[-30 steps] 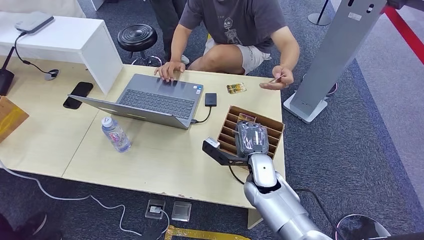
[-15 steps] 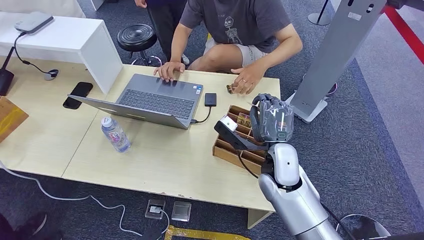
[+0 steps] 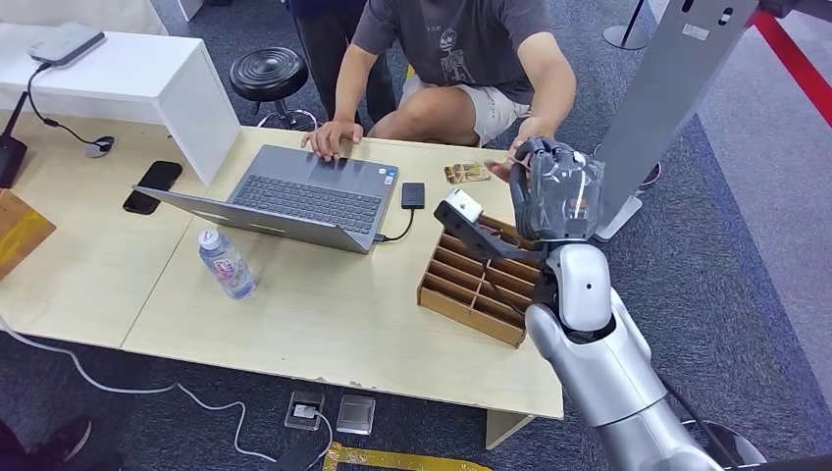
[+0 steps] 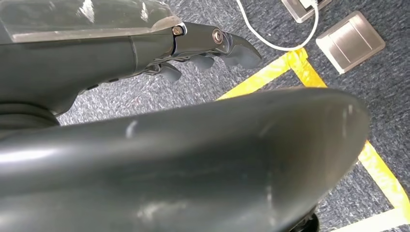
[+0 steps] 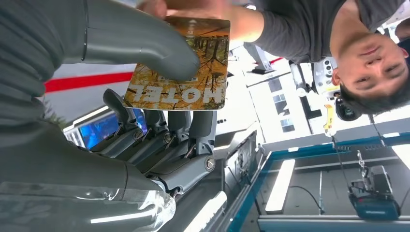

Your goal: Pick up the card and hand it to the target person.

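**Card held up at the far edge of the worktop**

Above the far right corner of the worktop point(image 3: 294, 324), the right robot hand point(image 3: 556, 191) is raised, its back turned toward the head camera, just in front of the seated person point(image 3: 461, 49). The card point(image 5: 181, 67) is seen in the right wrist view: an autumn-coloured card printed with the word "HOTEL", pressed by the thick grey thumb point(image 5: 145, 43) against the side of the darker fingers point(image 5: 169, 128), which are curled beneath it. Most of the card projects past the thumb, away from the palm. At the card's far edge, the person's hand point(image 5: 188, 7) is seen blurred and very close; whether it is touching the card cannot be told. In the head view the card itself is hidden behind the robot hand.

Below and just beside the raised hand, a brown divided tray point(image 3: 481, 280) is set on the worktop. Another small card-like item point(image 3: 463, 173) lies flat near the far edge, close to the person's hand. An open laptop point(image 3: 294, 196) is placed further left, with a small black device point(image 3: 413, 194) cabled beside it, a water bottle point(image 3: 227, 263) in front of it and a black phone point(image 3: 154, 185) to its left.

The left robot hand point(image 4: 203, 53) is seen in the left wrist view above grey carpet point(image 4: 270, 48) marked with yellow tape; its fingers are extended, nearly straight, and nothing is held in them.
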Motion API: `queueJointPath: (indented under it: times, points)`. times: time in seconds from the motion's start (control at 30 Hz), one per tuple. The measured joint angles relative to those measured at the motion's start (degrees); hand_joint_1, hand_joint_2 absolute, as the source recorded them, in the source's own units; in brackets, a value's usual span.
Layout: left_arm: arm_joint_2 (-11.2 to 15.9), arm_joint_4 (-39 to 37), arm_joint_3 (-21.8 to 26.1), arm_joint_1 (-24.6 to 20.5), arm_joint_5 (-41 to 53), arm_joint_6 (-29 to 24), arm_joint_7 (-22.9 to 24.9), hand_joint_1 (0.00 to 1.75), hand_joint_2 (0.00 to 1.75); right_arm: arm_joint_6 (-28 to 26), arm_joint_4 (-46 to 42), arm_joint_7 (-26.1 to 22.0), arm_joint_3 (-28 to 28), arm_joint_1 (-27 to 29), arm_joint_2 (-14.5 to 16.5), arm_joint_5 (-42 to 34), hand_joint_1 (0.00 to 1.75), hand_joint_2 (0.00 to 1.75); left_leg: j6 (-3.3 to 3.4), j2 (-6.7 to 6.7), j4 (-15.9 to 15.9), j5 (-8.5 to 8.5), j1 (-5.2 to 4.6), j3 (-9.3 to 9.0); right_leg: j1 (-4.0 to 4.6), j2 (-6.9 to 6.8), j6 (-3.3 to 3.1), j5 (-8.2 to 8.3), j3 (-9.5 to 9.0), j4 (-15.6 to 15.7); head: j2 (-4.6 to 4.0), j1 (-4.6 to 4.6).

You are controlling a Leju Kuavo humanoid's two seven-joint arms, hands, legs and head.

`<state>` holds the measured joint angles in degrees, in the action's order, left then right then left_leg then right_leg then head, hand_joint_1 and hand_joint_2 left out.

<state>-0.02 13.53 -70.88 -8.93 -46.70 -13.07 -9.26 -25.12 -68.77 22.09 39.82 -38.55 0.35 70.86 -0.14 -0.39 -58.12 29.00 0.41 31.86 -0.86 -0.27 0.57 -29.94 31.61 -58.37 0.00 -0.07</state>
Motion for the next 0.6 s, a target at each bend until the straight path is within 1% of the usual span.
queueJointPath:
  times: [0.13, 0.2, 0.23, 0.27, 0.33, 0.37, 0.4, 0.5, 0.6]
  points:
    - [-0.08, 0.0, -0.01, -0.13, 0.25, 0.0, 0.46, 0.0, 0.0, -0.1, 5.54, -0.04, 0.17, -3.06, 1.14, 1.12, 1.34, 1.75, 0.0, 0.0, 0.0, 0.0, 0.0, 0.02, 0.0, -0.02, 0.0, 0.0, 0.01, 0.0, 0.0, -0.03]
    - [-0.11, 0.0, -0.02, -0.13, 0.39, 0.01, 0.67, 0.0, 0.0, -0.1, 8.21, -0.03, 0.26, -4.02, 1.83, 1.55, 1.11, 1.75, 0.0, 0.0, 0.0, 0.0, 0.0, 0.03, 0.0, -0.02, 0.0, 0.0, 0.02, 0.0, 0.0, -0.03]
    - [-0.14, 0.0, -0.03, -0.12, 0.45, 0.01, 0.74, 0.0, 0.0, -0.07, 9.8, -0.01, 0.31, -4.51, 2.26, 1.73, 0.89, 1.75, 0.0, 0.0, 0.0, 0.0, 0.0, 0.03, 0.0, -0.02, 0.0, 0.0, 0.02, 0.0, 0.0, -0.03]
    - [-0.16, 0.0, -0.03, -0.12, 0.5, 0.01, 0.78, 0.0, 0.0, 0.02, 11.24, 0.04, 0.36, -5.01, 2.66, 1.92, 0.6, 1.75, 0.0, 0.0, 0.0, 0.0, 0.0, 0.03, 0.0, -0.02, 0.0, 0.0, 0.02, 0.0, 0.0, -0.03]
    - [-0.21, 0.0, -0.04, -0.08, 0.54, 0.0, 0.79, 0.0, 0.0, 0.33, 13.93, 0.24, 0.44, -5.93, 3.36, 2.33, 0.14, 1.75, 0.0, 0.0, 0.0, 0.0, 0.0, 0.02, 0.0, -0.02, 0.0, 0.0, 0.01, 0.0, 0.0, -0.01]
    - [-0.22, 0.0, -0.04, -0.05, 0.54, 0.01, 0.78, 0.0, 0.0, 0.68, 14.95, 0.4, 0.48, -6.19, 3.63, 2.56, 0.03, 1.75, 0.0, 0.0, 0.0, 0.0, 0.0, 0.02, 0.0, -0.02, 0.0, 0.0, 0.01, 0.0, 0.0, 0.0]
    - [-0.23, 0.0, -0.04, -0.02, 0.54, 0.0, 0.76, 0.0, 0.0, 1.15, 15.94, 0.56, 0.52, -6.36, 3.89, 2.73, 0.0, 1.75, 0.0, 0.0, 0.0, 0.0, 0.0, 0.02, 0.0, -0.03, 0.0, 0.0, 0.01, 0.0, 0.0, 0.01]
    - [-0.25, 0.0, -0.04, 0.06, 0.54, 0.0, 0.64, 0.0, 0.0, 2.78, 18.72, 1.01, 0.7, -6.45, 4.55, 2.72, 0.0, 1.75, 0.0, 0.0, 0.0, 0.0, 0.0, 0.02, 0.0, -0.03, 0.0, 0.0, 0.01, 0.0, 0.0, 0.01]
    - [-0.25, 0.0, -0.04, 0.11, 0.54, 0.0, 0.48, 0.0, 0.0, 3.19, 20.26, 1.14, 0.88, -6.42, 4.85, 2.43, 0.0, 1.75, 0.0, 0.0, 0.0, 0.0, 0.0, 0.03, 0.0, -0.03, 0.0, 0.0, 0.02, 0.0, 0.0, 0.02]
